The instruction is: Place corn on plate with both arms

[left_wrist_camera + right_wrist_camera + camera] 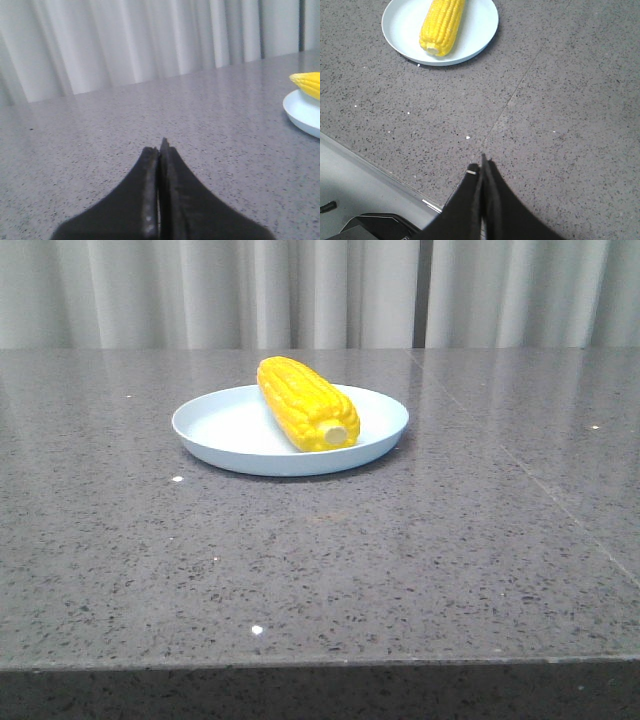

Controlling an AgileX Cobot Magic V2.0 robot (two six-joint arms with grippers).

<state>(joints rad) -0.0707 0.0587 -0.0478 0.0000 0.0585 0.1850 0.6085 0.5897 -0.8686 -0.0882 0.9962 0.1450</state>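
1. Jaws: left gripper [161, 145] pressed together, nothing between the fingers; right gripper [482, 162] also pressed together, holding nothing
2. Both grippers sit apart from the plate & corn; neither shows in front view
3. Left gripper is well above the grey speckled table [320, 570], black fingers meeting in a point; plate edge & corn tip just visible at the side of its view
4. Right gripper is above the table near its front edge, w/ a seam line in the tabletop running past it toward the plate
5. Plate [215, 430], pale blue-white, round, shallow, rests flat on table, about mid-table
6. Corn [302, 403] lies on the plate, inside the rim, angled: pale stub end faces the front, tapered tip points to the back
7. Behind the table: pale pleated curtain [320, 290] across the whole back
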